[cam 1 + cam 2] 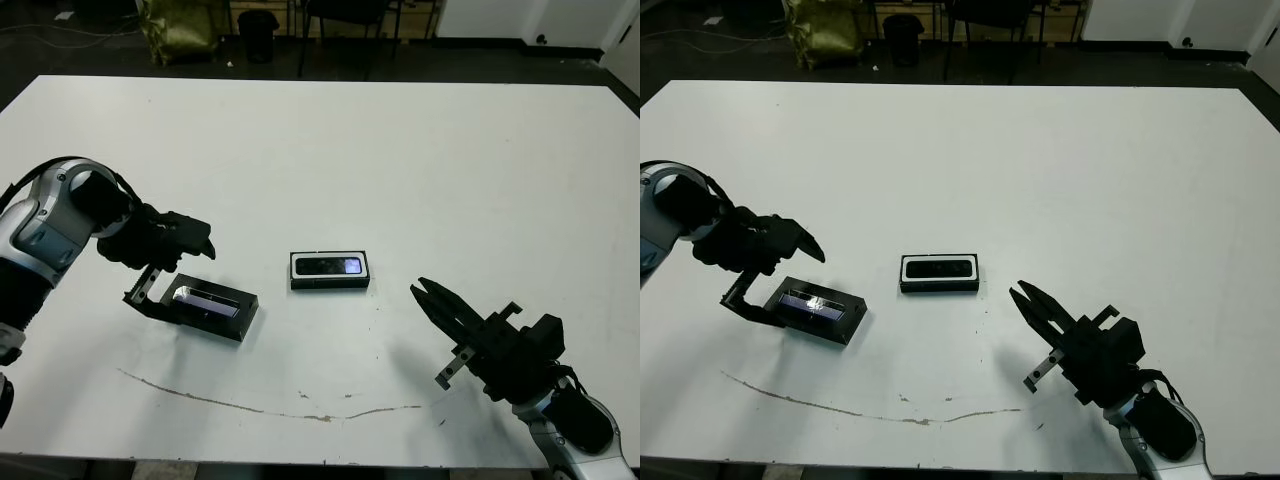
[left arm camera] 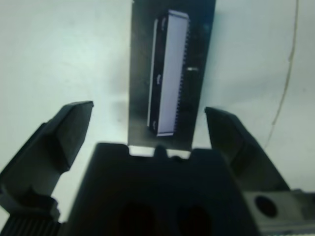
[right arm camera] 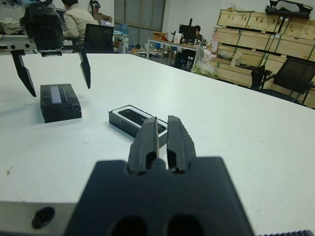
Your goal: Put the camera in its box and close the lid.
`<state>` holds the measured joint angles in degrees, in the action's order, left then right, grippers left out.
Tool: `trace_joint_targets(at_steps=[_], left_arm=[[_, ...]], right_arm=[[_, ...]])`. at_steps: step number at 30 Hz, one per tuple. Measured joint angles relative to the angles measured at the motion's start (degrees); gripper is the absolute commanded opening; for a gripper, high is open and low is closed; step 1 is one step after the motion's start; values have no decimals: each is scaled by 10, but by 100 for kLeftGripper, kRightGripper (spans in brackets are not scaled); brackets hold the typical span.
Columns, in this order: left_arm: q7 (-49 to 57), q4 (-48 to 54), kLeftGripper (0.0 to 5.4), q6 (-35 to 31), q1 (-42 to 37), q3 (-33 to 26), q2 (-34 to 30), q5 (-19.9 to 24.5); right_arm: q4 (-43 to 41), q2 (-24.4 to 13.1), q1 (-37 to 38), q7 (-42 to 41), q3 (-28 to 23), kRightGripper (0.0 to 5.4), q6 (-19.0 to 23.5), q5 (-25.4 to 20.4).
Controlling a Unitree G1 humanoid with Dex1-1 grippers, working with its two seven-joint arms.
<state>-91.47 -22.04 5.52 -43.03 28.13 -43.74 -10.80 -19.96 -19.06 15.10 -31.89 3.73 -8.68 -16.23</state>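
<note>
The box (image 1: pixel 365 271), a black tray with a white lining, lies mid-table, and the camera (image 1: pixel 328 266) rests inside it, glossy face up. To its left lies the lid (image 1: pixel 205 308), black with a purplish reflective panel on top. My left gripper (image 1: pixel 170 270) hovers just over the lid's left end, open, its fingers (image 2: pixel 69 128) spread wider than the lid (image 2: pixel 170 73) and not touching it. My right gripper (image 1: pixel 425 292) sits low at the front right, shut on nothing, pointing toward the box (image 3: pixel 129 120) with a gap of table between.
A thin dark scratch line (image 1: pixel 260 405) runs along the table near the front edge. Chairs and a bag (image 1: pixel 180 25) stand beyond the far edge. People sit at desks (image 3: pixel 78 22) and crates fill shelves (image 3: pixel 266 24) past the table.
</note>
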Motion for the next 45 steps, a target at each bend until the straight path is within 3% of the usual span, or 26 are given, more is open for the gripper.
trace_joint_targets(at_steps=[18, 45], left_arm=[[-8, 21, 539, -14, 1, 19, 4, -3], [-7, -2, 539, -4, 16, 21, 11, -7]], right_arm=[[26, 9, -1, -11, 0, 0, -28, -10], [22, 10, 4, -17, 0, 0, -32, -9]])
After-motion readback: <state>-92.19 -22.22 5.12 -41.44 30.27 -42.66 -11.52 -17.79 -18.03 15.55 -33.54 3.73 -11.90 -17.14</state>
